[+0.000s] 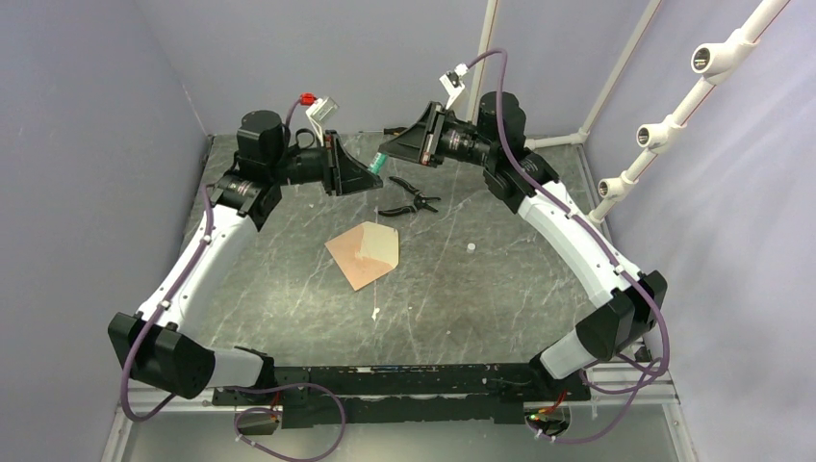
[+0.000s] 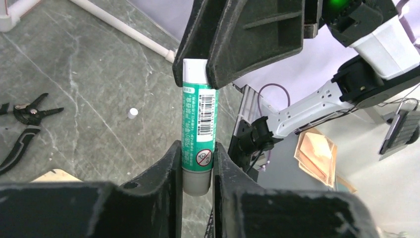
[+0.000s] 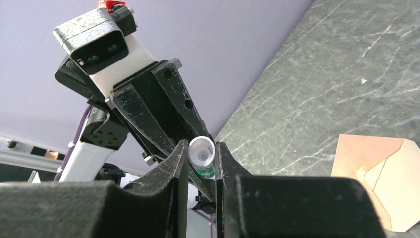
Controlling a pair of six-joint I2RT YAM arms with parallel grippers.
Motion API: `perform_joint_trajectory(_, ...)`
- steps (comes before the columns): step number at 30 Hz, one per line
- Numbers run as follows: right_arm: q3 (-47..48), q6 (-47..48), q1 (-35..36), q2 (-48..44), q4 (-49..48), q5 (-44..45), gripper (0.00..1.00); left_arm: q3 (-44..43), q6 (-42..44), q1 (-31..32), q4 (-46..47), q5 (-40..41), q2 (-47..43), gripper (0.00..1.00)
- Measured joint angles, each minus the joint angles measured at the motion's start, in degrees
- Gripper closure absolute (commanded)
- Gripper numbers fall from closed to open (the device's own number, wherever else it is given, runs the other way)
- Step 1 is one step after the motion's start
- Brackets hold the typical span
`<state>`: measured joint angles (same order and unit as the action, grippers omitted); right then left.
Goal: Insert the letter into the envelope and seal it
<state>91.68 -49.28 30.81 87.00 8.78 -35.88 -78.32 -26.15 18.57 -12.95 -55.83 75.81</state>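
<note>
Green-and-white glue stick point(image 2: 199, 119), brown-and-cream envelope point(image 1: 381, 248), black pliers point(image 1: 409, 199), grey veined table point(image 1: 500, 289).

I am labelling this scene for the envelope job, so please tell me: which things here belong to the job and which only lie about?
Belong to the job: envelope on the table; green glue stick, gripped by left gripper and right gripper together.
Lying about: black pliers; small white cylinder; white scrap.

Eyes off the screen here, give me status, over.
Left end effector and right end effector shut on green glue stick. Envelope flat on table. Pliers lie beyond it.
</note>
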Motion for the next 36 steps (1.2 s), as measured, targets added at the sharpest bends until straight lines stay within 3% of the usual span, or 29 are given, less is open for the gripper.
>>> perform_joint_trajectory(1, -0.04, 0.0, -0.02, -0.02, -0.22, -0.17, 0.94, 0.02, -0.13, -0.04, 0.28, -0.39, 0.0, 0.97)
perform_joint_trajectory(2, -0.04, -0.02, -0.02, -0.02, -0.37, -0.42, 0.9, 0.04, -0.13, -0.07, 0.5, -0.57, 0.0, 0.97)
perform_joint_trajectory(3, -0.04, -0.02, -0.02, -0.02, -0.57, -0.68, 0.81, 0.04, 0.22, -0.09, 0.68, -0.7, 0.0, 0.98)
perform_joint_trajectory(5, -0.04, 0.15, -0.04, -0.02, -0.79, -1.07, 0.54, 0.02, 0.92, -0.11, 0.83, -1.01, 0.04, 0.98)
perform_joint_trajectory(6, -0.04, 0.31, -0.07, -0.02, -0.76, -1.53, 0.46, -0.02, 1.55, -0.11, 0.55, -1.03, 0.04, 0.98)
perform_joint_trajectory(8, -0.04, 0.52, -0.09, -0.02, -0.7, -2.4, 0.39, -0.33, 3.54, -0.11, -0.81, -1.25, 0.15, 0.97)
perform_joint_trajectory(14, 1.92, 1.77, -0.02, 0.83, 2.64, -6.8, 0.41, -6.38, 15.56, -0.11, -10.97, -1.46, 2.43, 0.98)
perform_joint_trajectory(20, 4.57, 2.8, 0.28, 2.84, 6.05, -9.84, 0.55, -12.09, 25.62, -0.11, -19.15, -2.97, 5.03, 0.98)
perform_joint_trajectory(28, 4.74, 3.63, 1.03, 4.7, 8.2, -11.39, 0.57, -16.85, 33.75, -0.11, -29.0, -5.09, 8.83, 0.98)
perform_joint_trajectory(36, 7.65, 6.19, 1.86, 8.13, 12.13, -12.17, 0.72, -18.08, 37.05, -0.24, -34.18, -5.33, 10.08, 0.98)
